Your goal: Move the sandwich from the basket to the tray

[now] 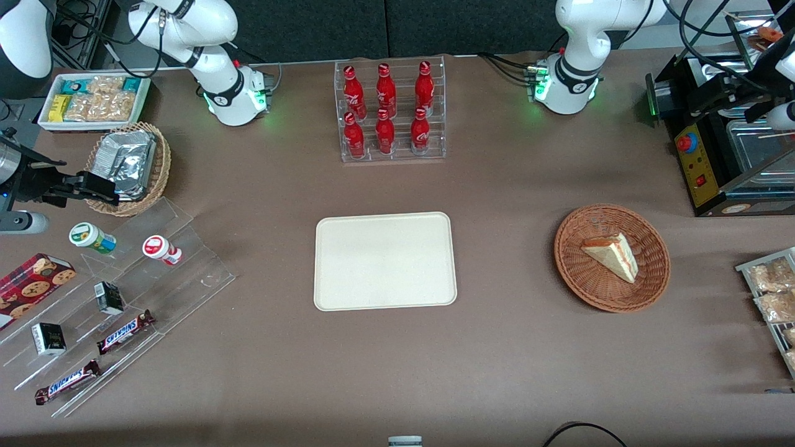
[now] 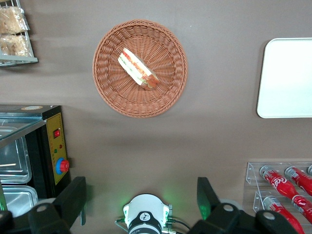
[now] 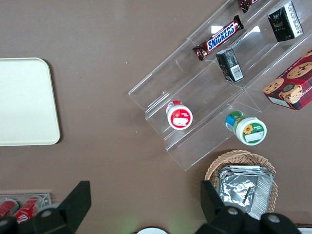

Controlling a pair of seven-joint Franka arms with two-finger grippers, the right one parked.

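A pale triangular sandwich wedge [image 1: 612,255] lies in the shallow reddish-brown wicker basket [image 1: 652,279], well apart from the cream plastic tray [image 1: 385,298]. Our gripper [image 2: 141,197] hangs high above, jaws spread wide; we fear soft bread could crush or slip.

Sandwich [image 1: 613,256] in basket [image 1: 577,273]; tray [image 1: 385,298] beside; gripper [image 2: 141,197] above
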